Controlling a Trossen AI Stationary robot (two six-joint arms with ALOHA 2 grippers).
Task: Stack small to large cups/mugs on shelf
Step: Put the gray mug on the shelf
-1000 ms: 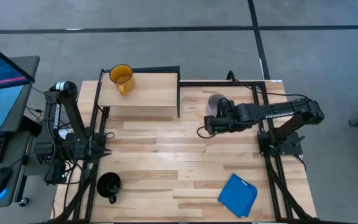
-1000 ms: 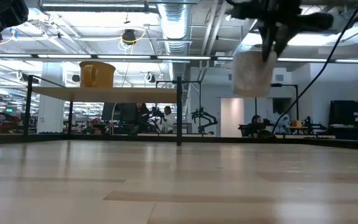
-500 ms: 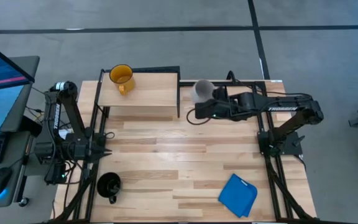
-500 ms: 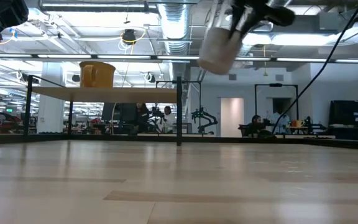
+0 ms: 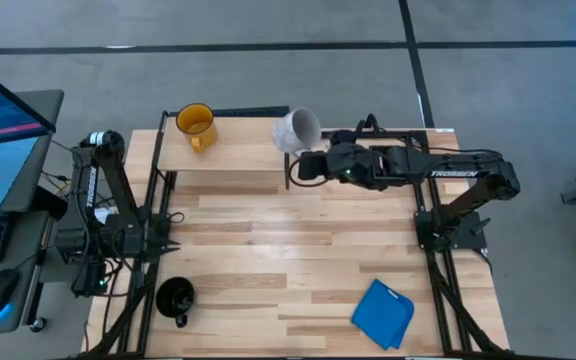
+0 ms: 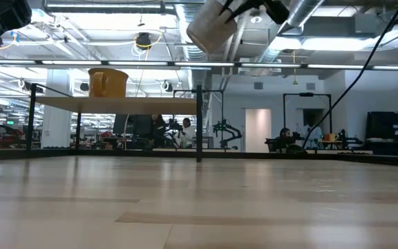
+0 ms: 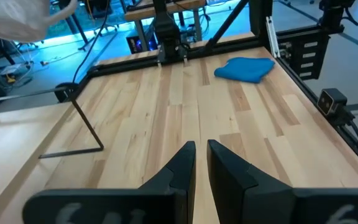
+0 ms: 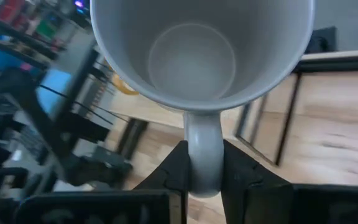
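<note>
A yellow-orange mug (image 5: pixel 195 124) (image 6: pixel 107 83) stands on the far left part of the light-wood shelf (image 5: pixel 230 155) (image 6: pixel 137 103). My right gripper (image 5: pixel 311 166) (image 8: pixel 202 179) is shut on a pale grey-white mug (image 5: pixel 297 129) (image 6: pixel 213 24), high in the air by the shelf's right end. A glossy black mug (image 5: pixel 176 298) stands on the tabletop near the front left. My left gripper (image 5: pixel 168 238) (image 7: pixel 201 163) is shut on nothing at the table's left edge. My right gripper pinches the grey-white mug's handle (image 8: pixel 202 152) between its two fingers (image 8: pixel 176 167). They come from the table's right side, slanting a little downward. The mug is lifted clear, well above shelf height, and tilted, with its mouth (image 8: pixel 194 56) facing back toward the gripper.
A folded blue cloth (image 5: pixel 383 312) (image 7: pixel 244 68) lies on the tabletop near the front right. The shelf's black posts (image 5: pixel 287 165) (image 6: pixel 198 123) stand at its right end. Bare slatted wood (image 5: pixel 298 250) spreads across the middle of the table.
My right gripper has risen and gone toward the table's left and far edge, up to the shelf's right end, carrying the grey-white mug. It has also tipped, so the mug, which hung upright below it, now sits tilted and higher than the shelf.
</note>
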